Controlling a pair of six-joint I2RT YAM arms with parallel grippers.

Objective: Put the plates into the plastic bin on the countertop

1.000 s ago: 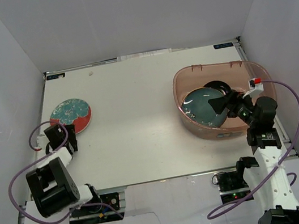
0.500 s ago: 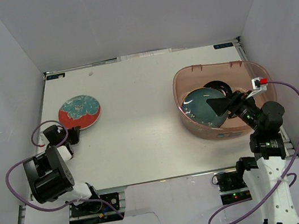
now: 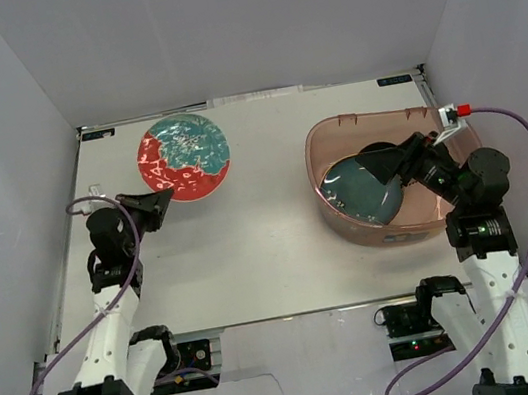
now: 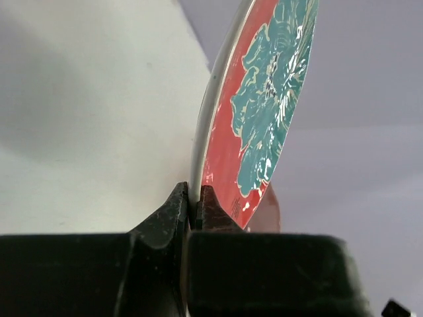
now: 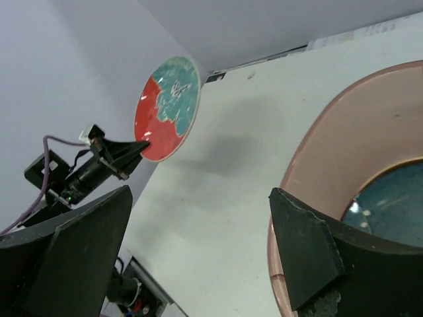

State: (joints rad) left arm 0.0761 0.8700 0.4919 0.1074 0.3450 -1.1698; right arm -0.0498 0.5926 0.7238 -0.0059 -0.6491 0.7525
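In the top view, the red-and-teal plate [image 3: 183, 157] is up off the desk [image 3: 253, 250], over its far left part. The left jaws are closed on the plate's lower left rim, at the end of the left arm [image 3: 111, 253]. The plastic bin [image 3: 328, 141] sits on the right side of the desk, well apart from that plate. A dark teal plate [image 3: 350, 193] lies on the bin's floor. The right jaws hang inside the bin's outline, above the teal plate's right edge. From here I cannot tell how far apart they stand.

In the left wrist view, the two black fingers [image 4: 173, 214] pinch the rim of the red-and-teal plate [image 4: 264, 112]. The plate stands almost on edge, leaning slightly, its patterned face turned right. The white desk [image 4: 99, 132] lies behind it.

In the right wrist view, the right jaws are spread wide with nothing between them, one finger [image 5: 66, 264] at the left and the other at the right. Beyond them shows the curved pinkish wall of the plastic bin [image 5: 317, 165], with part of the dark teal plate [image 5: 390, 205] inside it. Across the desk [image 5: 225, 218], the red-and-teal plate [image 5: 166, 109] is held up in the air by the left arm [image 5: 86, 175].
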